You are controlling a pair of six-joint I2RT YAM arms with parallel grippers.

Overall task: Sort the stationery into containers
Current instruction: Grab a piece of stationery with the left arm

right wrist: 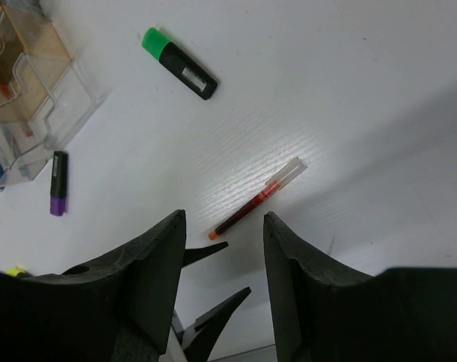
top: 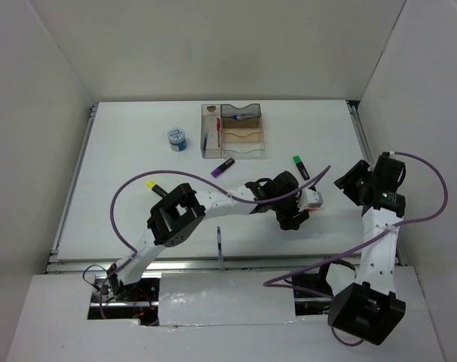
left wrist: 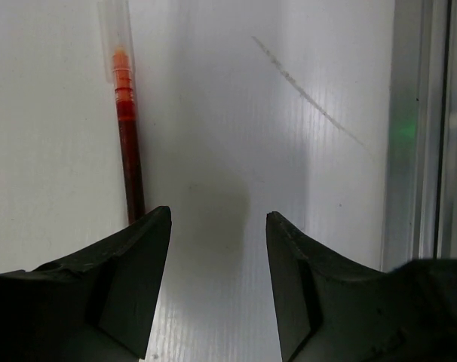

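A red pen [left wrist: 127, 136] with a clear cap lies on the white table just left of my left gripper's [left wrist: 217, 219] fingertips. The gripper is open and empty, low over the table [top: 316, 202]. The pen also shows in the right wrist view [right wrist: 257, 200]. My right gripper [right wrist: 223, 222] is open and empty, raised above the pen at the right [top: 349, 183]. The smoky-brown organiser [top: 259, 139] stands at the back with a red pen [top: 217, 130] and a blue pen [top: 243, 117] inside. Green [top: 301, 167], purple [top: 222, 167] and yellow [top: 154, 187] highlighters lie loose.
A round blue-white tub [top: 177, 139] stands left of the organiser. A dark blue pen [top: 219, 245] lies near the front edge. The table's metal rail [left wrist: 424, 151] runs close on the right of the left gripper. White walls enclose the table.
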